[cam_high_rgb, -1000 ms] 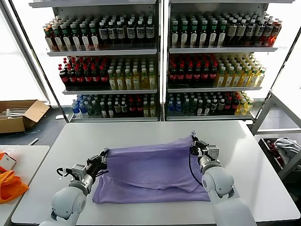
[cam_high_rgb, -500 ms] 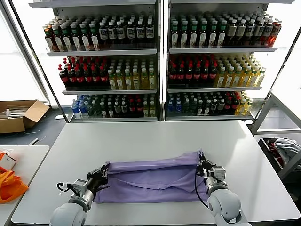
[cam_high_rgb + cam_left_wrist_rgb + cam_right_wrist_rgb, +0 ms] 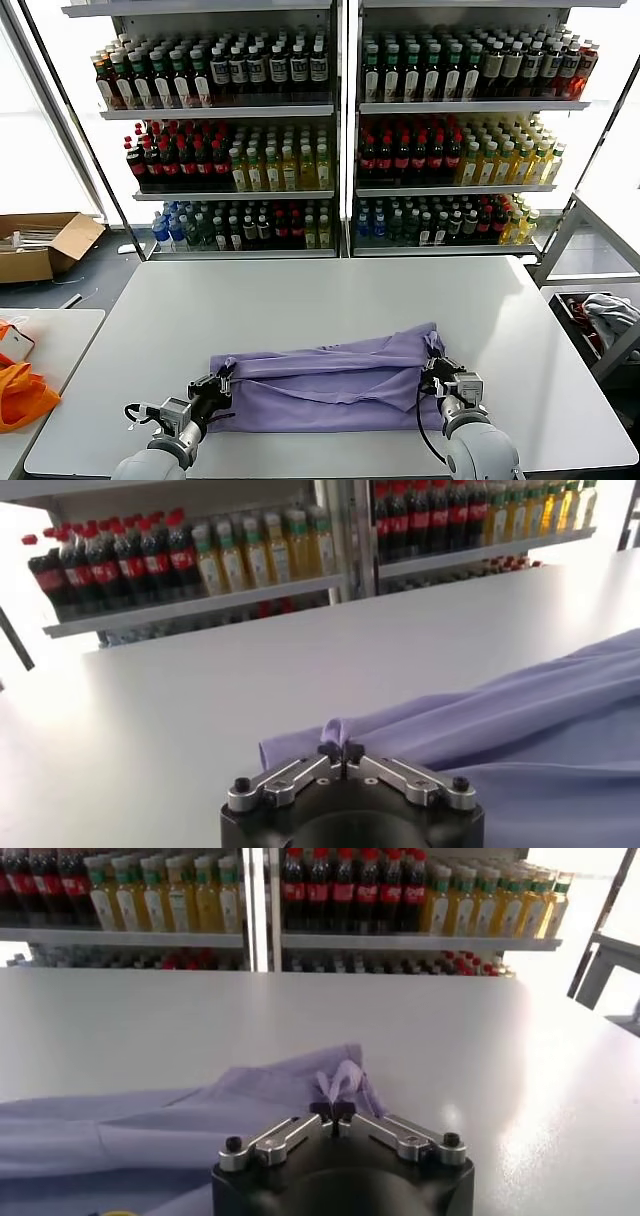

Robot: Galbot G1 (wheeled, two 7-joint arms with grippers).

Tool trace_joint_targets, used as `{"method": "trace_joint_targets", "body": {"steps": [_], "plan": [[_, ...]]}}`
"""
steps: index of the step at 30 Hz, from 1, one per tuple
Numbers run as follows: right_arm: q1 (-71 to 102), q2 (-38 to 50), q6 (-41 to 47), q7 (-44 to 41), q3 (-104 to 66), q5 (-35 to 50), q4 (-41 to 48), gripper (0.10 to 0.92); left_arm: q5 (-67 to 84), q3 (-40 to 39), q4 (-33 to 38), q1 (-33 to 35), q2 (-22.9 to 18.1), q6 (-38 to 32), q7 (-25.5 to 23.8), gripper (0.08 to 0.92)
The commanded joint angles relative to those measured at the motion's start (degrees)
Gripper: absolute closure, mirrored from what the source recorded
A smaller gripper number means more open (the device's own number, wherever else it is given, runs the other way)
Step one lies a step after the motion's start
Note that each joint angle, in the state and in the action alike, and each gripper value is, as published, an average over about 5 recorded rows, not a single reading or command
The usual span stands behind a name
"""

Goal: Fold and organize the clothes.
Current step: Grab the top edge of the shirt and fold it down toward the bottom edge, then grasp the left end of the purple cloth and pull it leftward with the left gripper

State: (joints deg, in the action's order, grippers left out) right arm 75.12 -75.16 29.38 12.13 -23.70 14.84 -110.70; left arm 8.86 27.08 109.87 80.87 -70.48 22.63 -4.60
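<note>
T-shirt (image 3: pixel 325 385) dragged nearer, folded (both tools pinching)

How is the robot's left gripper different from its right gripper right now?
The left gripper pinches the purple T-shirt at its left end; the right gripper pinches its right end. In the head view the left one sits slightly nearer the robot than the right. Both are shut on the fabric, low over the white table.

No lettering on the shelved bottles (image 3: pixel 300 150) can be read.
</note>
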Motion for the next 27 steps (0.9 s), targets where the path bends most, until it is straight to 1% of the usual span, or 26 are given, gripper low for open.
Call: {"method": "trace_joint_targets", "body": {"steps": [1, 3, 5, 7, 9, 13, 15, 22, 27], "plan": [[2.1, 0.0, -0.1, 0.0, -0.2, -0.8, -1.6, 0.915, -2.2, 0.0, -0.1, 0.7, -0.2, -0.2, 0.0, 0.915], [2.2, 0.0, -0.2, 0.0, -0.1, -1.4, -1.5, 0.915, -2.7, 0.1, 0.0, 0.6, -0.2, -0.2, 0.2, 0.913], [2.4, -0.1, -0.3, 0.0, 0.0, -2.6, -1.7, 0.912, -3.1, 0.1, 0.0, 0.4, -0.3, -0.2, 0.4, 0.891], [2.8, -0.2, -0.4, 0.1, 0.2, -3.9, -2.2, 0.9, -3.4, 0.1, 0.1, 0.1, -0.5, -0.3, 0.8, 0.843], [3.3, -0.3, -0.5, 0.2, 0.4, -5.2, -2.8, 0.862, -3.6, 0.1, 0.3, -0.2, -0.8, -0.5, 1.1, 0.791], [3.7, -0.2, -1.6, 0.5, 0.5, -8.3, -2.1, 0.751, -4.2, 0.1, 1.5, -0.5, -1.6, -0.8, 1.8, 0.67], [3.8, 0.0, -2.4, 0.7, 0.4, -8.4, -1.9, 0.699, -4.4, 0.1, 2.7, -0.3, -2.0, -1.0, 2.1, 0.618], [3.7, 1.4, -3.9, 0.9, -3.0, -2.8, -7.6, 0.5, -4.9, 1.0, 6.7, 1.3, -4.5, -1.5, 4.3, 0.41], [3.4, 3.5, -3.1, 1.3, -5.0, -0.4, -11.8, 0.361, -6.3, 2.4, 7.8, 2.7, -7.7, -0.6, 6.6, 0.272]]}}
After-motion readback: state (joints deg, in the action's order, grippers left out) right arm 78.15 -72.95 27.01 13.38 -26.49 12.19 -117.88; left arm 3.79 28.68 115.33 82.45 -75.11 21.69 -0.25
